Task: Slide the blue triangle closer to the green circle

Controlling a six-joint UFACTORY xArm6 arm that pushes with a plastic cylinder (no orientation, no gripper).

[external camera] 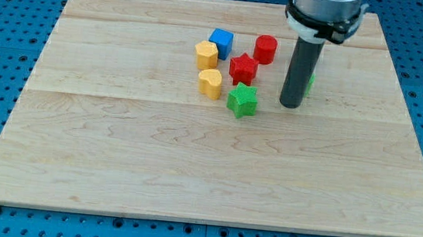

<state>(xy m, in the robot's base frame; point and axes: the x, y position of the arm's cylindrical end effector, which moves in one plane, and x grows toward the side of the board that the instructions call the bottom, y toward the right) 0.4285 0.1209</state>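
No jaws on this rig, just a rod; my tip [290,105] sits rt of cluster. Count: 2 yellow, 2 red, 1 blue block [221,42], 1 green star [242,100], plus green sliver [309,80] behind rod, shape unclear. Blue triangle not identifiable; blue block up-left of tip.

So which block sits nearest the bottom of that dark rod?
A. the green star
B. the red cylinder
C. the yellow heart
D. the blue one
A: my tip rests on the wooden board just to the view's right of the green star-shaped block, apart from it; the other named blocks lie farther off.
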